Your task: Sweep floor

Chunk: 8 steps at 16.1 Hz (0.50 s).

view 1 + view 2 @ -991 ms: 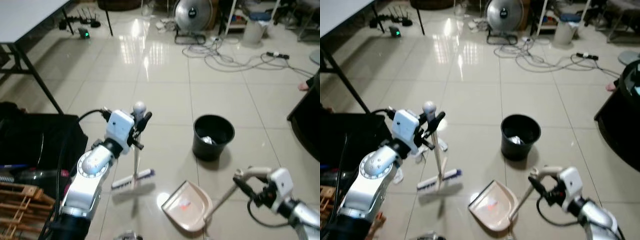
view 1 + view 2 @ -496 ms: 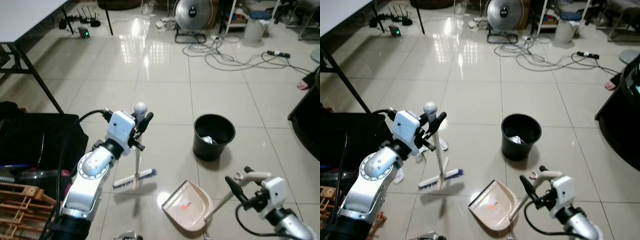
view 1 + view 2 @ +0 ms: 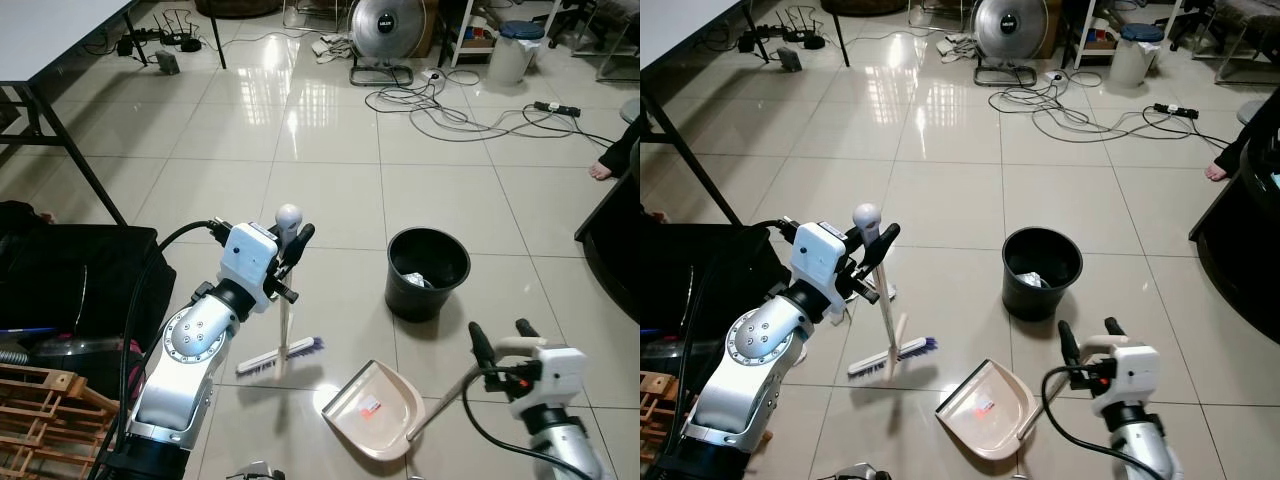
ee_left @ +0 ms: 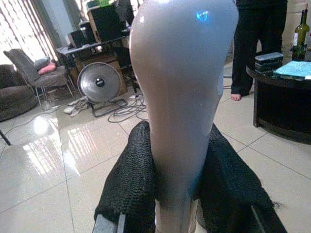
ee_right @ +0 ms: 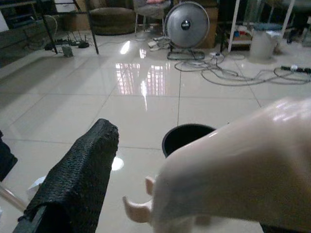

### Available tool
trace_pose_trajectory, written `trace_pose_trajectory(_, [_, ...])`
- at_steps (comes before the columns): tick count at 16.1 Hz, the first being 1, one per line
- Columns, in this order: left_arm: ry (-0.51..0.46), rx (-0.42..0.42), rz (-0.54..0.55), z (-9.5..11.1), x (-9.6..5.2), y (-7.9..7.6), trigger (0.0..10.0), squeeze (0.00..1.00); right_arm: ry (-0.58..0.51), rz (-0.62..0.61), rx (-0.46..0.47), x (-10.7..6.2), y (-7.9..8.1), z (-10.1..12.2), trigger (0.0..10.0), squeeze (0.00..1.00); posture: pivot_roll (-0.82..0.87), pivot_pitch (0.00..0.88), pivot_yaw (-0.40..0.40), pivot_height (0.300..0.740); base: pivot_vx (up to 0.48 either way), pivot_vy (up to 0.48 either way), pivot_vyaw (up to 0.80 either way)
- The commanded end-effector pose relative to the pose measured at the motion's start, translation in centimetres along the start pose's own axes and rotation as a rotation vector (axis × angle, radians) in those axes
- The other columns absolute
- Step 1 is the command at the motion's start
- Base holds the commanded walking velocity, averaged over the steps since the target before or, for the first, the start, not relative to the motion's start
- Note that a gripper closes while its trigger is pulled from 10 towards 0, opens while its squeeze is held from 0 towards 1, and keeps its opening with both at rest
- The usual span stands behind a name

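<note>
My left gripper (image 3: 295,236) is shut on the pale broom handle (image 4: 180,102) just below its rounded knob (image 3: 288,214). The handle stands almost upright. The broom head (image 3: 280,355), with purple-tipped bristles, rests on the tile. To its right a beige dustpan (image 3: 372,408) lies on the floor with a small scrap inside. Its long handle (image 3: 452,395) slants up to my right gripper (image 3: 500,336). That gripper is open, with the handle's curved top (image 5: 233,165) between the fingers and a gap beside one finger (image 5: 77,179). A black bin (image 3: 427,272) stands just beyond the dustpan.
A black bag (image 3: 70,280) and a wooden rack (image 3: 40,415) lie at my left. A table leg (image 3: 75,150) rises behind them. A floor fan (image 3: 385,28) and loose cables (image 3: 450,112) are farther off. A person's foot (image 3: 603,170) and dark furniture (image 3: 612,245) are at the right.
My right gripper has swung inward and turned its fingers upward, spreading them around the dustpan handle. The broom head has slid slightly right.
</note>
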<state>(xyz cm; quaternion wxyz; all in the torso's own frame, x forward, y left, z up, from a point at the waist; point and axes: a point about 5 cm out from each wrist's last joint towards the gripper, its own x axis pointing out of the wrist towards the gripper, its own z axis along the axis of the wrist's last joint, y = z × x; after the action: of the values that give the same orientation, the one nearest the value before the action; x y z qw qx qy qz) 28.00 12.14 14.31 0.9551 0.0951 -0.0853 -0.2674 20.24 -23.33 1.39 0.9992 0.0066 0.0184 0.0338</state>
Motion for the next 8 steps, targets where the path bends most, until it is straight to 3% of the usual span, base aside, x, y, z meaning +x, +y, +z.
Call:
trace_pose_trajectory(1, [-0.049, 0.038, 0.005, 1.4, 0.4, 0.3, 10.0, 0.00, 0.006, -0.011, 0.000, 0.0, -0.1, 0.1, 10.0, 0.00, 0.07, 0.045, 0.036, 0.740, 0.000, 0.000, 0.00])
trace_pose_trajectory(4, [-0.042, 0.034, 0.016, 1.3, 0.2, 0.4, 10.0, 0.00, 0.026, -0.019, 0.033, 0.0, 0.8, -0.5, 10.0, 0.00, 0.08, 0.046, 0.028, 0.740, 0.000, 0.000, 0.00])
trace_pose_trajectory(6, [-0.041, 0.033, 0.016, 1.3, 0.1, 0.3, 10.0, 0.00, 0.037, -0.058, 0.044, 0.1, 0.9, -0.6, 3.4, 0.00, 0.08, 0.047, 0.029, 0.740, 0.000, 0.000, 0.00])
trace_pose_trajectory(7, [-0.041, 0.033, 0.016, 1.3, 0.1, 0.4, 10.0, 0.00, 0.038, -0.063, 0.044, 0.0, 0.9, -0.6, 3.4, 0.00, 0.08, 0.047, 0.029, 0.740, 0.000, 0.000, 0.00])
trace_pose_trajectory(8, [-0.042, 0.034, 0.011, 1.3, 0.1, 0.4, 10.0, 0.00, 0.039, -0.083, 0.059, -0.1, 1.1, -0.7, 2.6, 0.00, 0.07, 0.051, 0.030, 0.740, 0.000, 0.000, 0.00])
